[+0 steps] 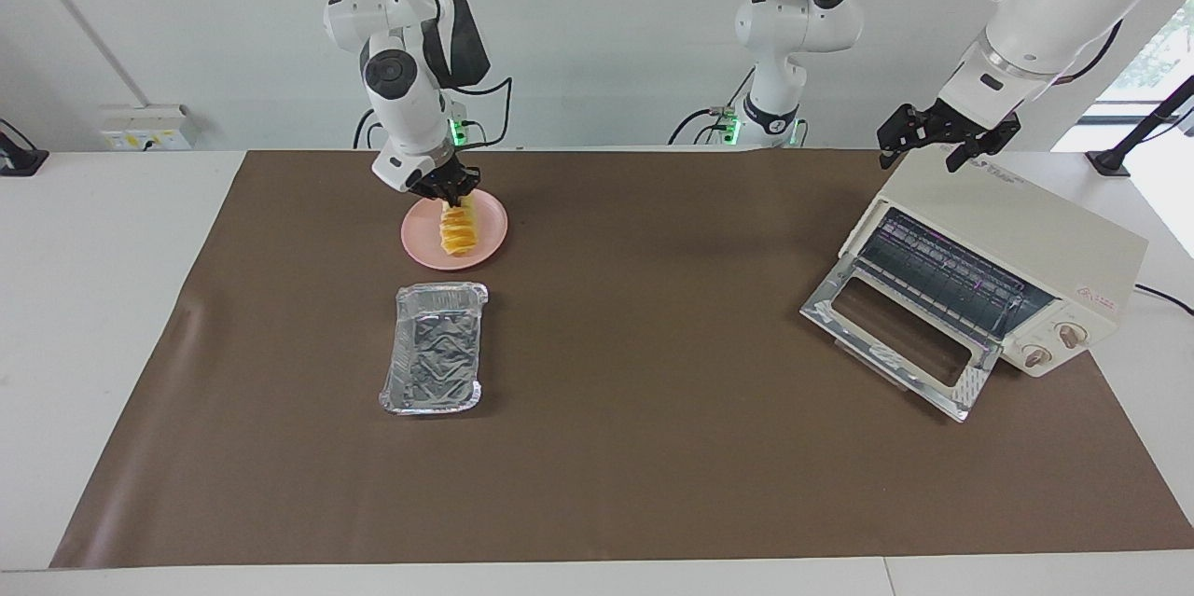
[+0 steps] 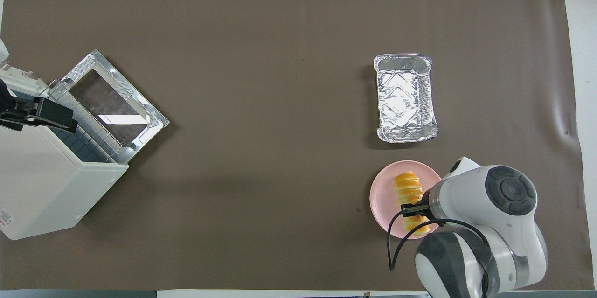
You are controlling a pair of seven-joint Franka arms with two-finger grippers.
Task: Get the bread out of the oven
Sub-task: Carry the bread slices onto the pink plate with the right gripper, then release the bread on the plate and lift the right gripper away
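While the oven stands with its glass door dropped open at the left arm's end of the table, the bread lies on a pink plate at the right arm's end. Directly over the loaf's robot-side end, the right gripper touches it; whether it is clamped cannot be told. Above the oven's top, the left gripper hangs spread open. A foil tray sits farther from the robots than the plate.

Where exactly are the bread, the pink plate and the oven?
bread (image 1: pixel 456 233), facing view: its ridged top.
pink plate (image 1: pixel 417 242), facing view: bare rim beside the bread.
oven (image 1: pixel 1017 223), facing view: cream-white top panel.
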